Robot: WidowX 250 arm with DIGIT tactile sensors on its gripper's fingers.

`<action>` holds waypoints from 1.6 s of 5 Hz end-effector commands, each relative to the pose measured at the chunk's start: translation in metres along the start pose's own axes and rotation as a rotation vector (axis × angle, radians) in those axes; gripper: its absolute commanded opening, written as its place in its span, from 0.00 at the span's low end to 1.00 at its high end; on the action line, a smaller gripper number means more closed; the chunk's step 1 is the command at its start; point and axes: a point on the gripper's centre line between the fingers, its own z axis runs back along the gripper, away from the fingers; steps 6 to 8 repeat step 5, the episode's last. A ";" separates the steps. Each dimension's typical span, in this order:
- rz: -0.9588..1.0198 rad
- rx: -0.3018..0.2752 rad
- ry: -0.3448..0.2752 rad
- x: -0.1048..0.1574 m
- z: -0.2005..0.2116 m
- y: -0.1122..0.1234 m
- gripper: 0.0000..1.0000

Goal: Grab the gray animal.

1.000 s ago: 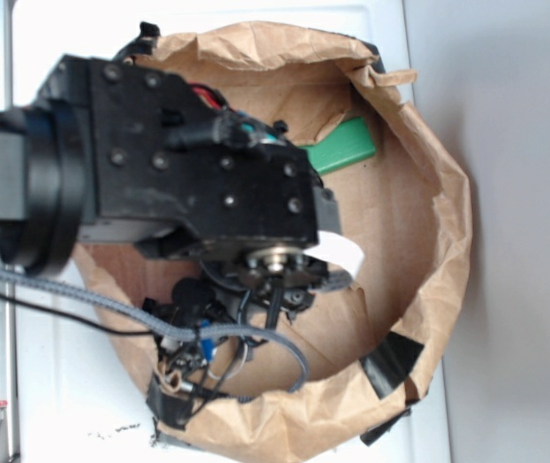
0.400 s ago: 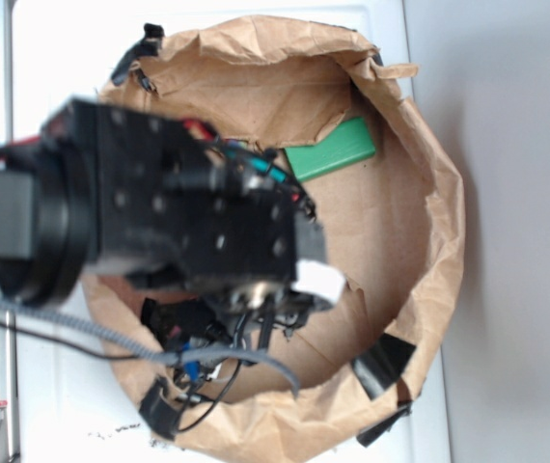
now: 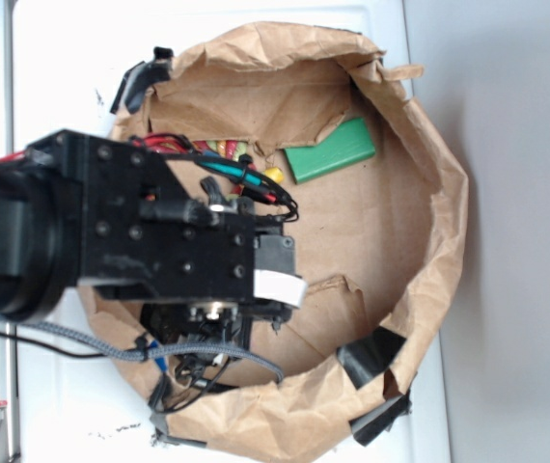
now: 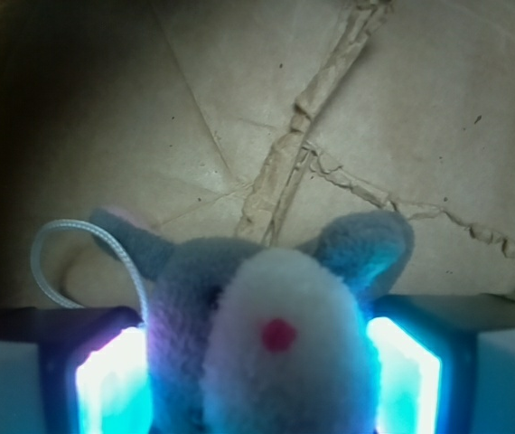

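The gray animal [image 4: 266, 344] fills the lower middle of the wrist view: cream face, one red dot nose, gray ears, and a gray cord ring [image 4: 59, 237] off to its left. It lies on the brown paper floor. My gripper [image 4: 257, 384] is open around it, with the glowing left finger [image 4: 108, 384] and right finger [image 4: 407, 375] close against its two sides. From the exterior view the black arm [image 3: 150, 231] reaches into the paper bag and hides both the animal and the fingers.
The crumpled brown paper bag [image 3: 444, 212] walls in the whole work area. Inside it lie a green block [image 3: 331, 150] at the back and a red-yellow-green rope ring [image 3: 232, 149] partly under the arm. Black tape pieces [image 3: 370, 357] sit on the near rim.
The arm has shifted left and toward the near side of the bag and looks smaller, so lower. The rope ring that it covered now shows.
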 end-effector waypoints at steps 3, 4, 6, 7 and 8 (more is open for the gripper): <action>0.038 -0.354 -0.184 0.007 0.165 0.018 0.00; 0.058 -0.359 -0.206 0.005 0.200 0.020 0.00; -0.009 -0.307 -0.229 -0.003 0.196 0.016 0.00; -0.009 -0.307 -0.229 -0.003 0.196 0.016 0.00; -0.009 -0.307 -0.229 -0.003 0.196 0.016 0.00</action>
